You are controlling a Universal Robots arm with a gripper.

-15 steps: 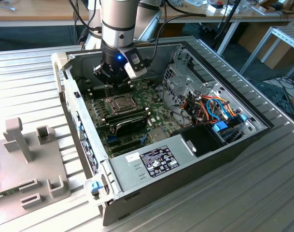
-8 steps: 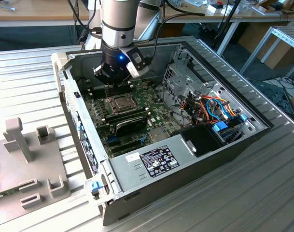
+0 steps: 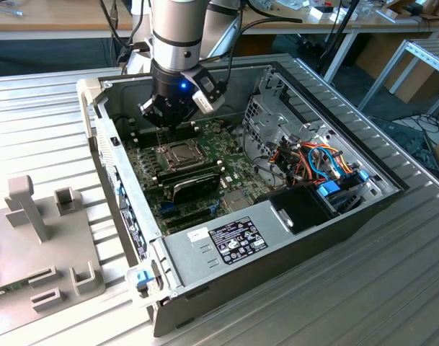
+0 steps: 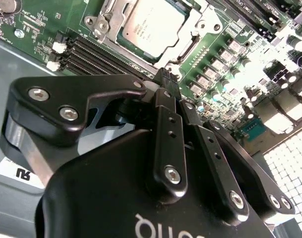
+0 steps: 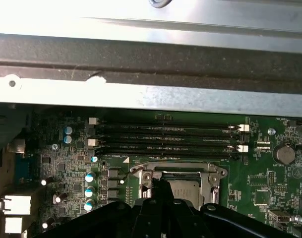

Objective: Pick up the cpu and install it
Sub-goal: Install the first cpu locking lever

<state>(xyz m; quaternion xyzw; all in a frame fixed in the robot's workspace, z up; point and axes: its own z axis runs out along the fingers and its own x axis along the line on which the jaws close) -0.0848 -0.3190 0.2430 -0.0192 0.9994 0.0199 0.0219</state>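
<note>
Gripper (image 4: 165, 78) hovers low over the motherboard (image 4: 31, 20), jaws closed on nothing; cpu (image 4: 151, 27) lies flat in its socket (image 4: 109, 20) just ahead of the jaws, beside the memory slots (image 4: 91, 52).

The gripper (image 3: 169, 124) hangs inside the open computer case (image 3: 277, 245), just above the motherboard socket (image 3: 177, 153).

A robotics lab: an opened computer case (image 3: 184, 254) on a ribbed metal bench (image 3: 392, 288), cluttered desks (image 3: 53, 18) behind.
</note>
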